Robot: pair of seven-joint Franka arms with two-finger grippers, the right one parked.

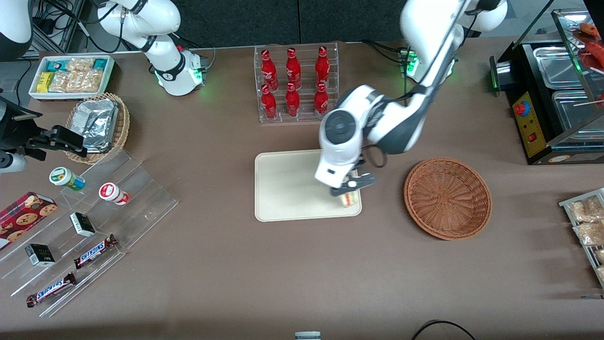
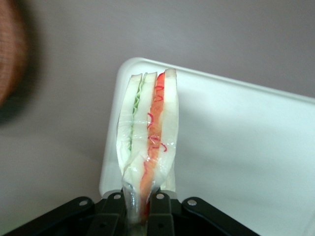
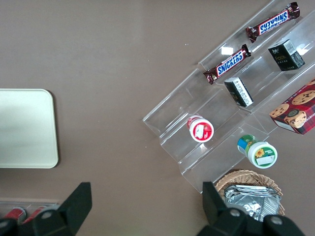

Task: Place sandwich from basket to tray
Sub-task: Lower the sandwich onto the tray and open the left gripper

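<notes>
The sandwich (image 2: pixel 150 132) hangs in the gripper (image 1: pixel 351 188), pinched at one narrow end of its clear wrapper so the wedge points away from the wrist camera, its red-orange and green filling showing between pale bread slices. It sits low over the corner of the tray (image 1: pixel 288 189) nearest the basket (image 1: pixel 447 197); whether it already touches the tray surface cannot be told. The gripper is clamped narrow on the wrapped tip. I judge the sandwich light and soft, with bread that would crush under a hard squeeze and film that could slip, so a gentle hold low on the wedge suits it. The basket looks empty, resting on the counter (image 1: pixel 283 274) just beside the tray, toward the working arm's end.
</notes>
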